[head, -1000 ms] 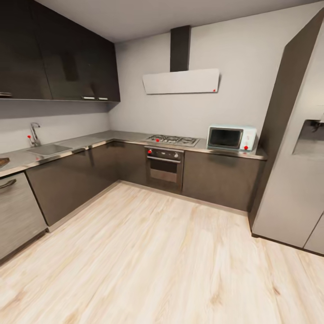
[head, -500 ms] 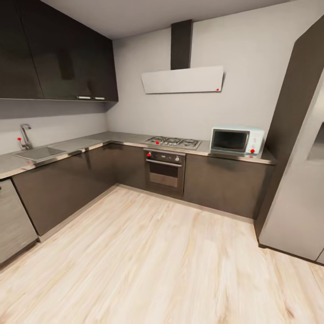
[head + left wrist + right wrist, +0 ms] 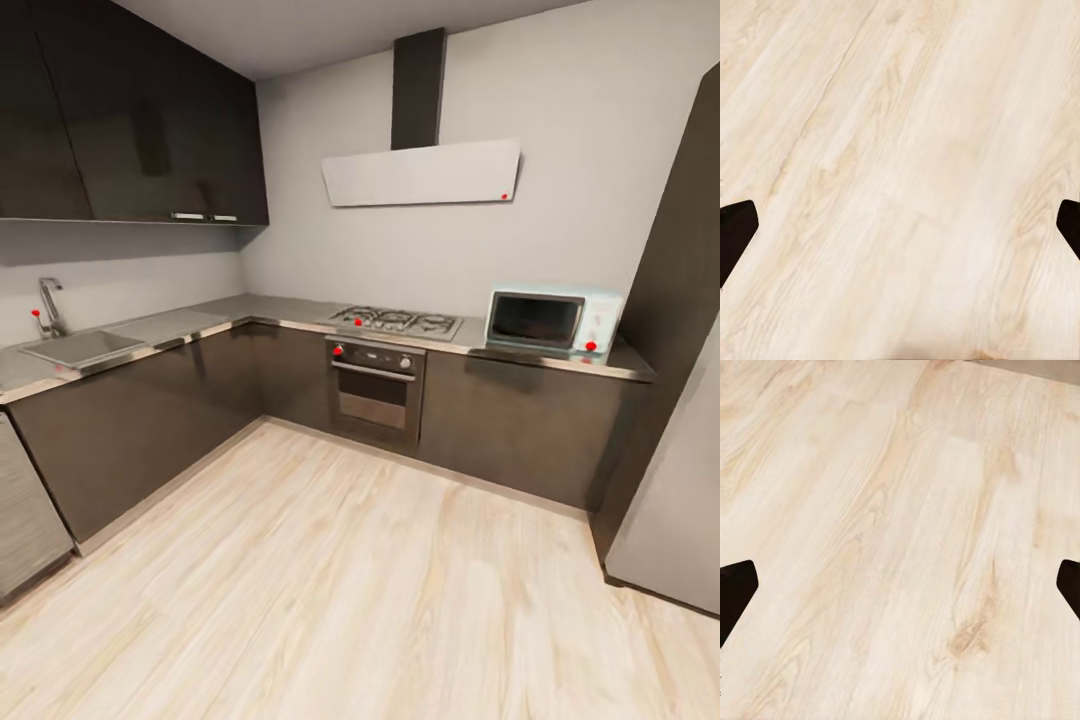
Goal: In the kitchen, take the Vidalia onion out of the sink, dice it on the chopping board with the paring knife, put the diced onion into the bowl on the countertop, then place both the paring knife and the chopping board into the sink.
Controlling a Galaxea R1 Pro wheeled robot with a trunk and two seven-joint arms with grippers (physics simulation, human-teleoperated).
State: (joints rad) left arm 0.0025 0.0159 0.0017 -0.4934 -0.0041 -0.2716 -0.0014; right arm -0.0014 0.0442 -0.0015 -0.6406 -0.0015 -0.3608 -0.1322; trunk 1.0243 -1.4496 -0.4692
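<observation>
The kitchen has glossy dark cabinets and a pale wood floor (image 3: pixel 330 590). At the left of the head view the grey sink (image 3: pixel 75 348) lies in the grey countertop (image 3: pixel 190 325), with its chrome tap (image 3: pixel 48 305) behind it. The basin's inside is too shallow in view to tell what it holds. Onion, chopping board, paring knife and bowl are out of view. My left gripper (image 3: pixel 900 232) hangs open over bare floor, and so does my right gripper (image 3: pixel 900 589); nothing sits between either pair of fingers.
A hob (image 3: pixel 397 322) and oven (image 3: pixel 375 390) stand at the back, under a pale hood (image 3: pixel 420 172). A microwave (image 3: pixel 550 320) sits on the counter to the right. The steel fridge (image 3: pixel 680 500) rises at the right edge, a dishwasher front (image 3: pixel 25 510) at the left.
The whole picture has shifted: the camera has moved closer into the kitchen. The sink has slid left in the picture, the microwave right, and the fridge partly out of frame.
</observation>
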